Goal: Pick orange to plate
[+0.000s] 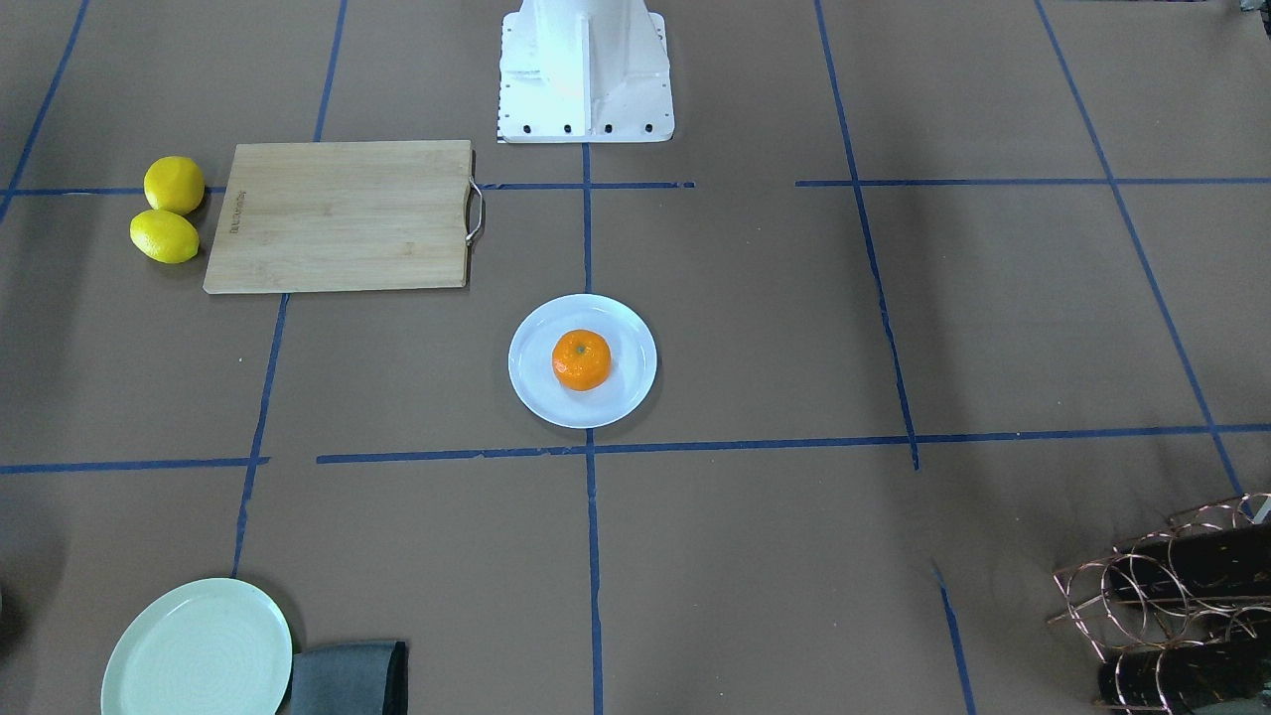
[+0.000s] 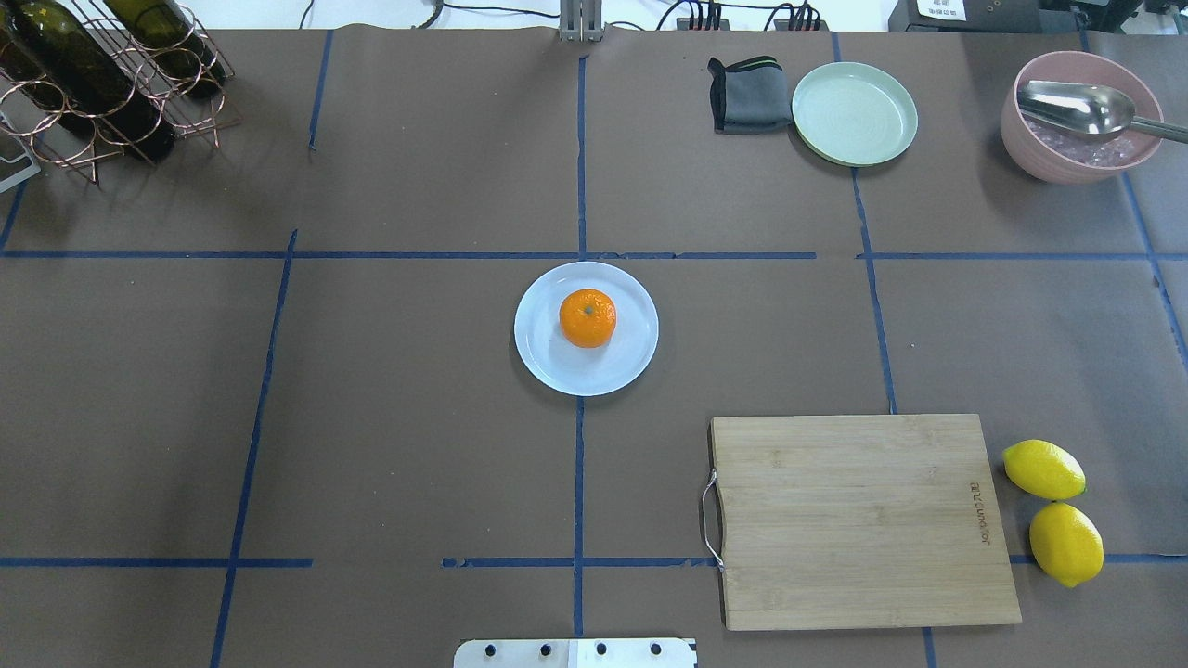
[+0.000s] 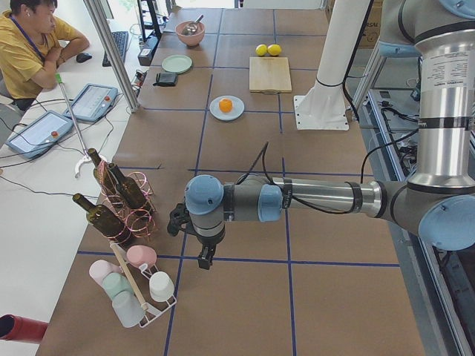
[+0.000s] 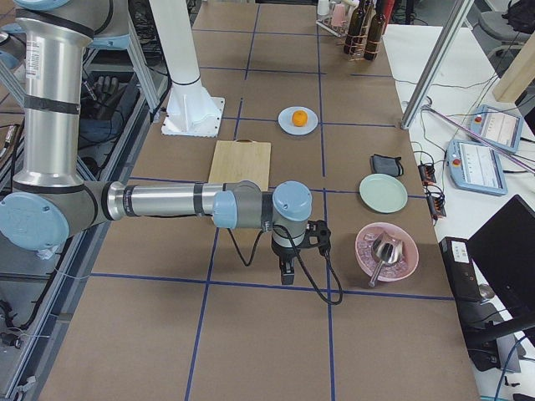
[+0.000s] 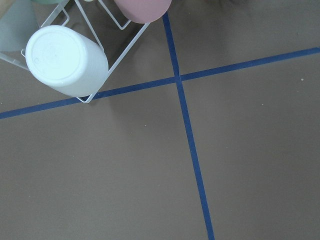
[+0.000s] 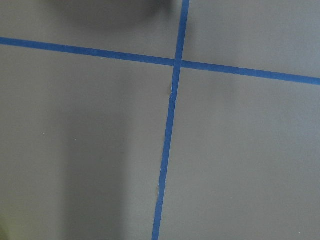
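We see the orange point(image 2: 587, 318) sitting on the plate point(image 2: 548, 366), a little off the plate's middle, stem dot up. The plate lies flat on the worktop point(image 2: 371, 399) over a blue tape line.

The thing nearest the plate is a wooden cutting board point(image 2: 858, 520), on the robot's right and nearer its base than the plate, clearly apart from it. Two lemons point(image 2: 1043, 469) lie just past the board's far edge from the plate.

Beyond the plate, away from the robot and to its right, lie a grey cloth point(image 2: 747, 93), a green plate point(image 2: 854, 113) and a pink bowl point(image 2: 1039, 153). A metal spoon point(image 2: 1081, 107) rests in the bowl over pale lumps we cannot identify.

The left claw point(image 3: 204, 257) and the right claw point(image 4: 287, 271) hang well apart from the plate, towards opposite ends of the worktop. We cannot tell whether either one is apart or together.
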